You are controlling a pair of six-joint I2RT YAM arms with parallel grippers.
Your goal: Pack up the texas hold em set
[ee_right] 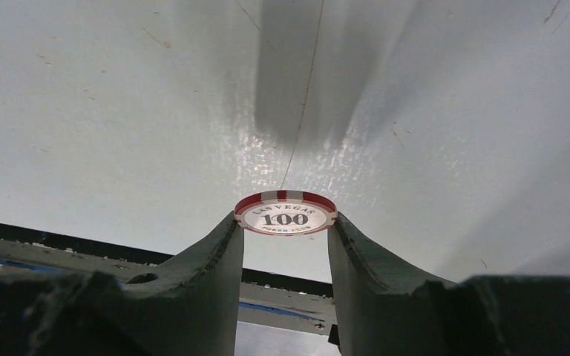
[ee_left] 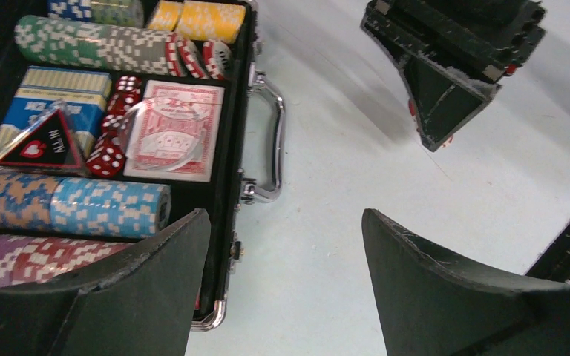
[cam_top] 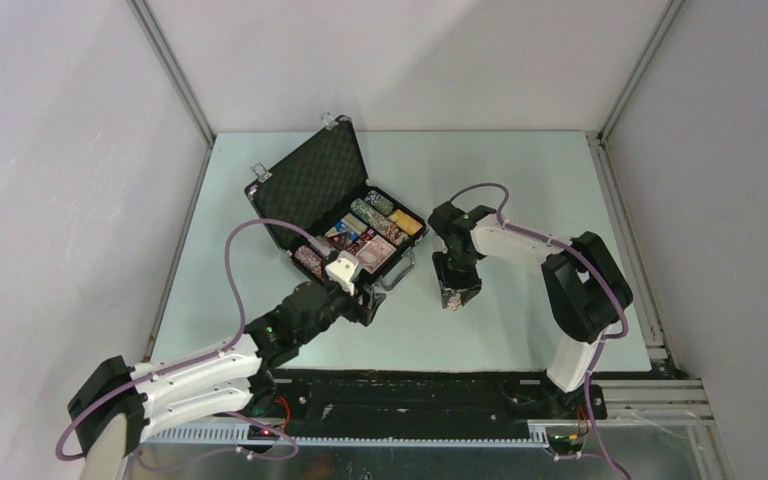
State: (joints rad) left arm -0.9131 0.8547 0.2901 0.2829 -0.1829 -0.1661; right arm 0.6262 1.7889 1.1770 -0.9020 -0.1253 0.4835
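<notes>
On the tabletop (cam_top: 520, 170), left of centre, the black case (cam_top: 310, 185) lies open, its foam-lined lid standing up on the far side and its silver handle (ee_left: 276, 133) on the side facing my right arm. My left claw (ee_left: 283, 222) hovers over the near corner of the case with its fingers spread wide and nothing between them; in the left wrist view one finger overlaps the case's edge and the other is over bare tabletop. Inside the case, rows of chips lie on their edges: a green-and-white row (ee_left: 96, 46) and a yellow row (ee_left: 208, 18) at the far end, a blue row (ee_left: 107, 208) and a purple-and-red row (ee_left: 22, 256) nearest my left claw. Between these rows sit a blue card deck (ee_left: 52, 104) and a red card deck (ee_left: 174, 130), with several small red dice (ee_left: 115, 126) between the two decks. A triangular marker (ee_left: 41, 144) leans on the blue deck, and a clear round disc (ee_left: 156, 137) lies partly on the red deck. My right claw (cam_top: 453, 297) points downward just beside the handle, outside the case. It is pinching a single red-and-white poker chip (ee_right: 286, 215) by its rim at the fingertips, printed face marked 100 toward the wrist camera. I cannot tell whether this chip touches the tabletop.
</notes>
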